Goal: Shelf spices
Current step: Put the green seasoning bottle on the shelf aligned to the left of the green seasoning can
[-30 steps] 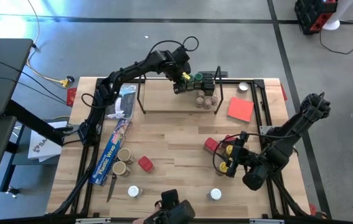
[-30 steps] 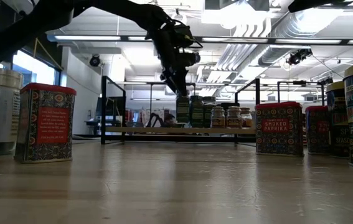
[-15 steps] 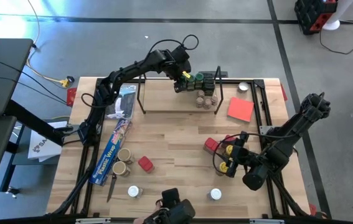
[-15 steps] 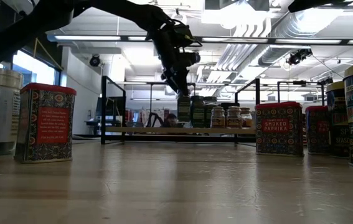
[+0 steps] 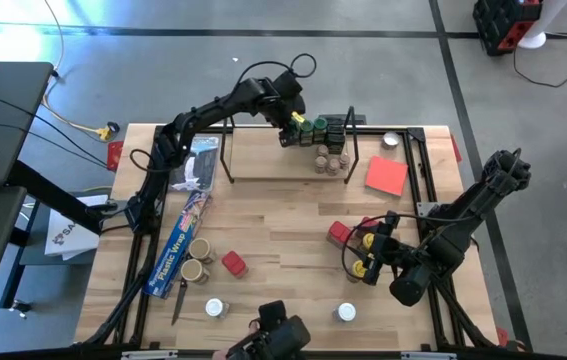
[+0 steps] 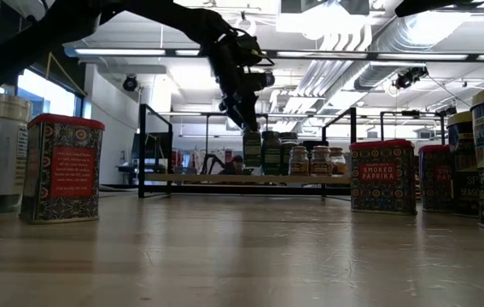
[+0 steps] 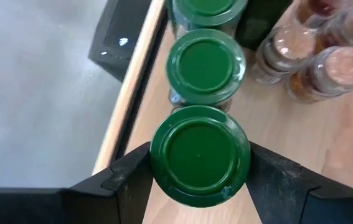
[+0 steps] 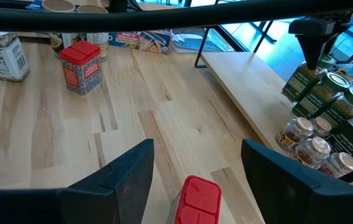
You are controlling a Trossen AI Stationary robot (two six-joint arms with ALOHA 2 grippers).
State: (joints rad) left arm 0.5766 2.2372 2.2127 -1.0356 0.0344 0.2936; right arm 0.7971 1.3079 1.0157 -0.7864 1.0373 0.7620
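My left gripper (image 5: pixel 291 131) reaches over the far middle part of the light-wood shelf (image 5: pixel 273 162) and is shut on a green-lidded jar (image 7: pixel 200 154). That jar is beside another green-lidded jar (image 7: pixel 206 65) in a row on the shelf (image 6: pixel 224 179); tan-lidded jars (image 5: pixel 329 159) stand nearer. In the low view the held jar (image 6: pixel 253 152) reaches down to board level. My right gripper (image 5: pixel 355 252) hangs open above the table's right near part, with a red tin (image 8: pixel 198 199) below and between its fingers, untouched. My left gripper pinches the green-lidded jar between its two fingers, one on each side of the jar just under the lid's rim (image 7: pixel 154 163). The fingers come from above, pointing down. The jar is upright; whether its base stands on the shelf board I cannot tell.
The long blue plastic-wrap box (image 5: pixel 178 240) lies along the table's left side, with tan-lidded jars (image 5: pixel 198 258) and a red tin (image 5: pixel 233 263) beside it. White-lidded jars (image 5: pixel 215 308) (image 5: pixel 346 313) stand near the near edge. A red square sheet (image 5: pixel 386 175) lies right of the shelf.
My left gripper, still shut on the green-lidded jar, has edged a little toward the row of jars on the shelf. My right arm has kept still.
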